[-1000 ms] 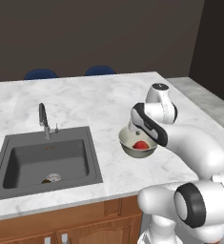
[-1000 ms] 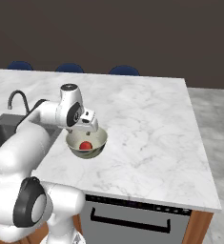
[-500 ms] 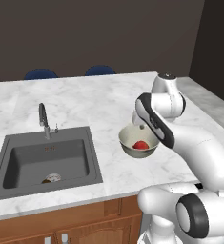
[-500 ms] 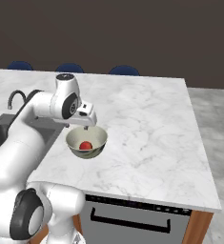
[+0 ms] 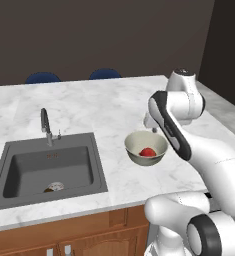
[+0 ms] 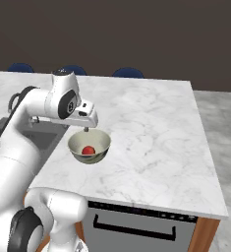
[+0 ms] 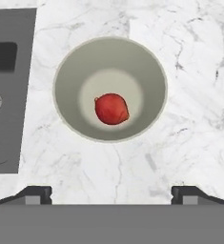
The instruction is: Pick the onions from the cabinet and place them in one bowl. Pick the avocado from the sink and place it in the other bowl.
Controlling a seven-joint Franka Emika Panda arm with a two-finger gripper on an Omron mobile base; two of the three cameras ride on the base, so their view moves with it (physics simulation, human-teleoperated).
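Since a second ago my arm has lifted: the white hand that sat low against the bowl now stands higher above it, while bowl and onion have not shifted. One glossy red round onion (image 7: 112, 109) lies loose at the bottom of the round deep bowl, cream inside and grey-olive outside (image 7: 66, 71), which stands on the white marbled counter (image 6: 151, 133) just beside the dark grey rectangular sink basin (image 5: 34, 170). My two-finger claw (image 7: 111, 192) hangs empty with jaws spread wide, tips well apart either side of the bowl in the hand view; the onion sits straight ahead of the claw, clear of both tips. Judged progress: one onion delivered. Second onion, cabinet and second bowl not seen from here. A small dark lump (image 5: 49, 189) by the sink drain may be the avocado; too small to confirm.
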